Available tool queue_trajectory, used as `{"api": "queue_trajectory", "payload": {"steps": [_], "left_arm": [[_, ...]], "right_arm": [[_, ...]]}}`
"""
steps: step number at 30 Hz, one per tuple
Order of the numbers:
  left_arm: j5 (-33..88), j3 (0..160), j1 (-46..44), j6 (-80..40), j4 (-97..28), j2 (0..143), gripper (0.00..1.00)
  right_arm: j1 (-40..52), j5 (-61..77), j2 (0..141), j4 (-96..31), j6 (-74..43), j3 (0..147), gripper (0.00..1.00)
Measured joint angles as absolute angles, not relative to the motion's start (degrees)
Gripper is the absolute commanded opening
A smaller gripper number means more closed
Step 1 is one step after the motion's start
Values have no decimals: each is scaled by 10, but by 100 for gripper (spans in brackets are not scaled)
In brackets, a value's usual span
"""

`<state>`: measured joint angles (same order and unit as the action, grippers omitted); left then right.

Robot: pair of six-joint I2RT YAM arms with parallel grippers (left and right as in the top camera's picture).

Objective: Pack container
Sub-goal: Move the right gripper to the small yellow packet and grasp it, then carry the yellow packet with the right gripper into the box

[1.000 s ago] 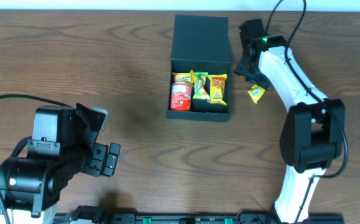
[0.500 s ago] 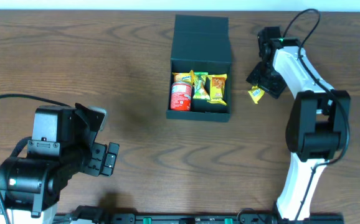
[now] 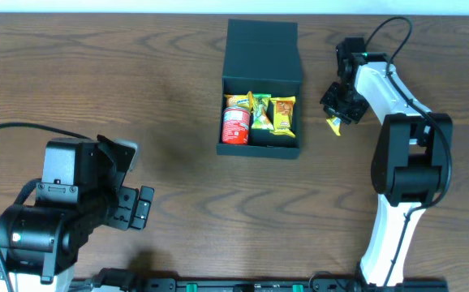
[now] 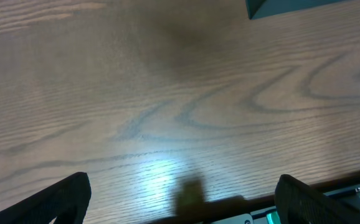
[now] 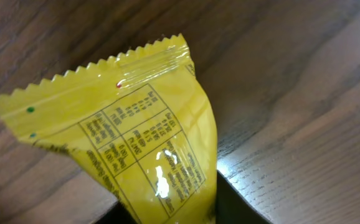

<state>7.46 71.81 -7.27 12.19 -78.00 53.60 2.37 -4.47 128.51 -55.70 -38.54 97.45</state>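
Note:
The dark teal container [image 3: 260, 49] sits open at the table's far middle, its flap lid folded back. Inside are a red snack can [image 3: 234, 126] and three packets [image 3: 261, 113] [image 3: 282, 115]. A yellow snack packet [image 3: 333, 125] lies on the table to the right of the box. My right gripper [image 3: 340, 109] is over it. In the right wrist view the packet [image 5: 142, 143] fills the gap between my dark fingertips [image 5: 239, 208], which press on both its sides. My left gripper [image 3: 141, 207] is open and empty at the near left.
A corner of the container [image 4: 292, 6] shows at the top right of the left wrist view, above bare wood. The right arm's base [image 3: 409, 174] stands at the right, the left arm's body [image 3: 56, 211] at the near left.
My right gripper swung right, away from the box, and came down onto the yellow packet, which shifted slightly. The left arm has not moved.

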Motion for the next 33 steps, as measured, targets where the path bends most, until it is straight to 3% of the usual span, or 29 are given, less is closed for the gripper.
{"api": "queue_trajectory", "payload": {"steps": [3,14,23,33], "left_arm": [[74,718,-73,122,-780,536,95],[73,718,-73,122,-780,536,95],[73,718,-73,122,-780,536,95],[73,718,-73,122,-777,536,96]], "right_arm": [[24,-44,1285,-558,-377,974,13],[24,-29,1285,-565,-287,975,11],[24,-15,1281,-659,-195,1010,10],[77,57,1148,-694,-72,1042,14]]}}
